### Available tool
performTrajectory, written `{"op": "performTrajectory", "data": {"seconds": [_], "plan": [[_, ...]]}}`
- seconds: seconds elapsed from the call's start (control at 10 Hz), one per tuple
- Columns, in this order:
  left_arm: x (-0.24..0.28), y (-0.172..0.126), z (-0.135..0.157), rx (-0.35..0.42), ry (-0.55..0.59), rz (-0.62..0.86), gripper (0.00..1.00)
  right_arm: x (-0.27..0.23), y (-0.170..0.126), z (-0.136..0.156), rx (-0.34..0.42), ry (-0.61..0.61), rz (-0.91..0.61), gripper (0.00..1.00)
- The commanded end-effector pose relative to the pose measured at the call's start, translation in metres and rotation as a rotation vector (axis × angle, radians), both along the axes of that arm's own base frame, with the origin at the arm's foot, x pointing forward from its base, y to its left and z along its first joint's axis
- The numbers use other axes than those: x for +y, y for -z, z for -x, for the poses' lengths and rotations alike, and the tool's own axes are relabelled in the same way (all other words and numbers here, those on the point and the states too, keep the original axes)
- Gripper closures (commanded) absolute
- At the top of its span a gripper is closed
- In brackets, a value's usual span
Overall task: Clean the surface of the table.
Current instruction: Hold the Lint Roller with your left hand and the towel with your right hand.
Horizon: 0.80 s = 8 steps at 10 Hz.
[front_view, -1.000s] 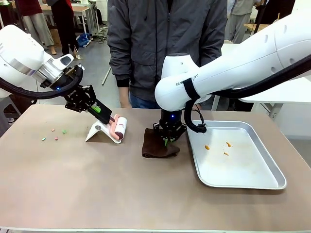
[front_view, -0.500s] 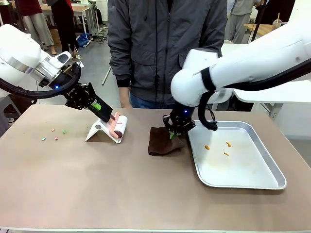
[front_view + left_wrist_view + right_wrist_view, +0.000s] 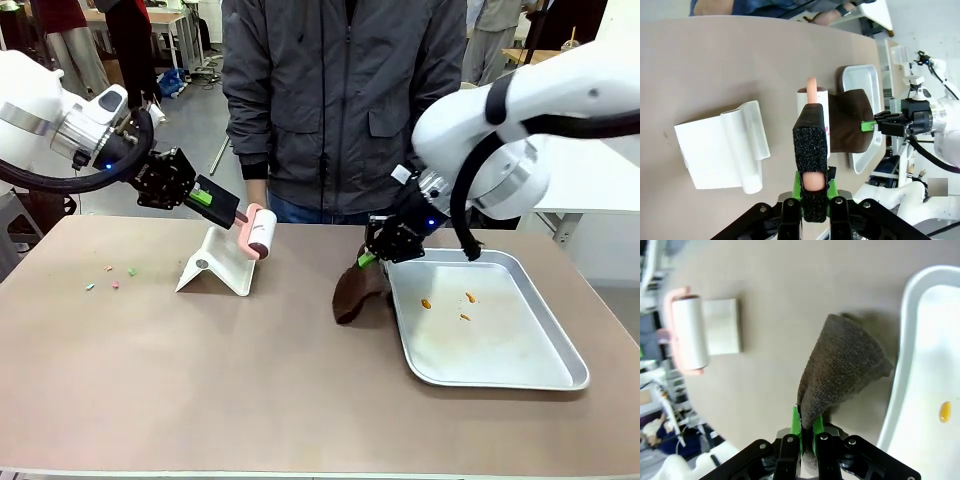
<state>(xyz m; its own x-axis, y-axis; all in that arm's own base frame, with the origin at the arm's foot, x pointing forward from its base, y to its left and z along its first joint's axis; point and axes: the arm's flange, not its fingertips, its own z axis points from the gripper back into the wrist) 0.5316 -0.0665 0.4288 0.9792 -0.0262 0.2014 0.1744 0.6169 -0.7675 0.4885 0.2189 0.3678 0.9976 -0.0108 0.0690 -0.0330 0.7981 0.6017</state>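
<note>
where the brown cloth (image 3: 352, 292) and the lint roller (image 3: 262, 232) lay a second ago, both now hang in closed grippers above the table (image 3: 200, 400).
the table runs from the near edge to the far side. on its right sits a silver tray (image 3: 545, 375) with a few orange crumbs (image 3: 466, 297), as before. just left of the tray, the right gripper (image 3: 368, 260), pinched shut on the cloth's top, has risen toward the far edge; the cloth dangles, and i cannot tell whether its lower end touches the table. at the left, small coloured bits (image 3: 112, 277) lie where they were. the left gripper (image 3: 228, 210), clamped on the roller's pink handle, holds it up beyond the white stand (image 3: 220, 265) it rested on. a person (image 3: 340, 100) in a dark jacket stands at the far edge.
</note>
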Motion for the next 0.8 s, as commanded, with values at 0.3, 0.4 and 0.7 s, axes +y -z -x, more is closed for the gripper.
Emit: {"op": "performTrajectory", "data": {"seconds": [0.3, 0.4, 0.7], "plan": [[0.06, -0.005, 0.022, 0.018, 0.095, 0.245, 0.84, -0.085, -0.014, 0.042, -0.132, -0.165, -0.46, 1.0], [0.078, -0.006, 0.034, 0.031, 0.139, 0.287, 0.84, -0.099, -0.019, 0.05, -0.15, -0.207, -0.525, 1.0], [0.168, -0.014, 0.092, -0.008, 0.065, 0.398, 0.84, -0.172, -0.036, 0.09, -0.207, -0.18, -0.725, 1.0]]}}
